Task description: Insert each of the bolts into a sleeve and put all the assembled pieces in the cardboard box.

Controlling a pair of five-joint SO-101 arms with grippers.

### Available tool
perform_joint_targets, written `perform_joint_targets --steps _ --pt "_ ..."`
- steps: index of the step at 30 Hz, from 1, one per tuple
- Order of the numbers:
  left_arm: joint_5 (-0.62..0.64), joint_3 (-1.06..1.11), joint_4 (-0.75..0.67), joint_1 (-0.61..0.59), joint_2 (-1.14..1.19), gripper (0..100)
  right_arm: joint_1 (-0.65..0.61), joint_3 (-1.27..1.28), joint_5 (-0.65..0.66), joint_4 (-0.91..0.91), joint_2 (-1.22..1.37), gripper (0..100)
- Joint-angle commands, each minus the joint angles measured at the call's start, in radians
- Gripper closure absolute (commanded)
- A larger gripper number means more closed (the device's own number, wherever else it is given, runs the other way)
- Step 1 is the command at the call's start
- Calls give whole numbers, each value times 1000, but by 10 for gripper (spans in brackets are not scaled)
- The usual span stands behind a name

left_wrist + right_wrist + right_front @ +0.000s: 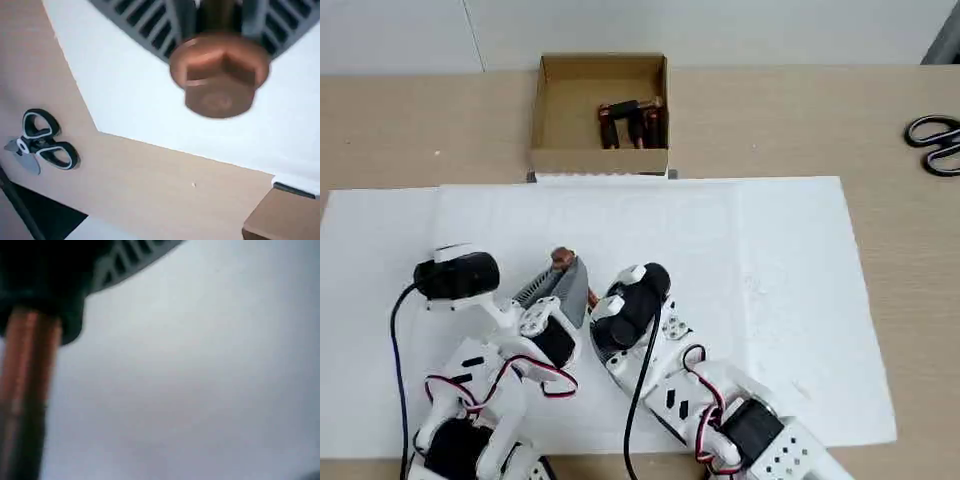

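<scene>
Left claw (567, 274) is clamped on a copper bolt (220, 75). My left wrist cam has the hex head poking out from between the grey ribbed fingers (140, 20). From the high cam, that claw is over the near part of the white sheet (760, 300), a bit left of centre, with the bolt at its far tip.

The right arm (632, 300) sits just beside it on the right, the two wrists almost touching. I can't tell whether the right claw (125, 260) is wide or narrow. Its wrist cam has a copper rod (25, 390) coming out from under something dark, over the white sheet, and I can't tell what that rod is.

The cardboard box (552, 120) is on the desk (400, 130) at the far edge of the sheet, about centre. A few assembled pieces (632, 122) lie in its right half. Scissors (935, 145) are way off at the far right of the desk.
</scene>
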Motion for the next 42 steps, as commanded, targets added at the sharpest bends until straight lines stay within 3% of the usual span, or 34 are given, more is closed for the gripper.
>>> perform_joint_targets --steps 1,6,15,23,30,38,42 --pt "-29 -28 25 18 -6 993 -7 -25 0 -5 -16 995" --pt "-83 -27 103 126 -6 993 -7 -37 0 -5 -16 995" --pt "-199 -5 215 172 -5 993 -7 -51 34 -5 -16 995" --pt "-252 31 144 164 -8 987 -7 -48 49 -5 -16 995" --pt "-253 38 144 164 -6 786 -4 -43 49 -5 -10 995" --pt "-258 38 147 164 -5 776 -2 -41 48 2 -8 995" --pt "-334 35 190 124 -5 776 -2 -41 49 2 -8 995"
